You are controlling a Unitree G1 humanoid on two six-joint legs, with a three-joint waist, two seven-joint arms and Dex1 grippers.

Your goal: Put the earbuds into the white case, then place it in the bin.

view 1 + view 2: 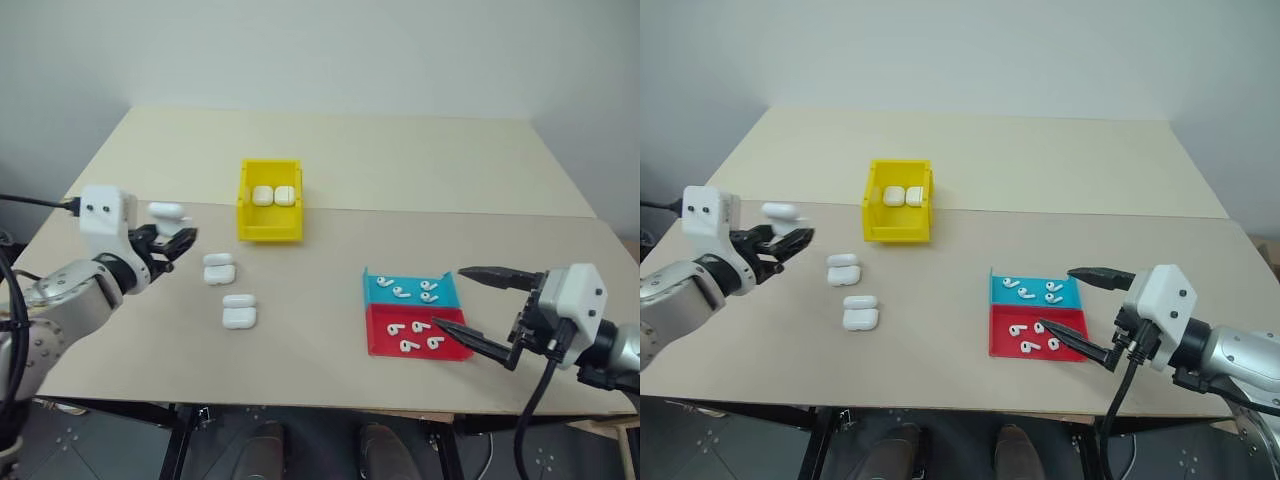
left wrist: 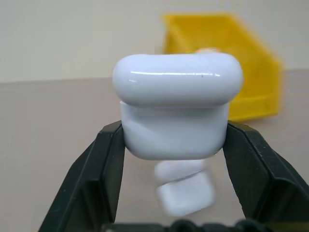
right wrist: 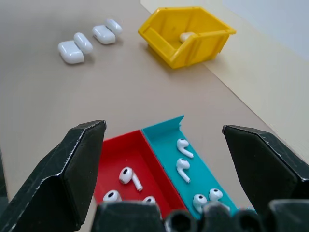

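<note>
My left gripper (image 1: 172,240) is shut on a white case (image 1: 165,211), held off the table at the left. In the left wrist view the case (image 2: 176,111) sits squeezed between both fingers (image 2: 104,169), its lid part on top. Two more white cases (image 1: 218,268) lie with lids flipped open on the table below and to the right of it. Several earbuds (image 3: 182,166) lie in a blue tray (image 3: 161,139) and a red tray (image 3: 113,152). Just right of these trays my right gripper (image 1: 449,297) stands open and holds nothing. The yellow bin (image 1: 270,228) stands behind the centre.
Two closed white cases (image 1: 273,196) lie inside the bin. The table (image 1: 330,350) is made of two tops with a seam running under the bin. Its front edge runs close below the trays.
</note>
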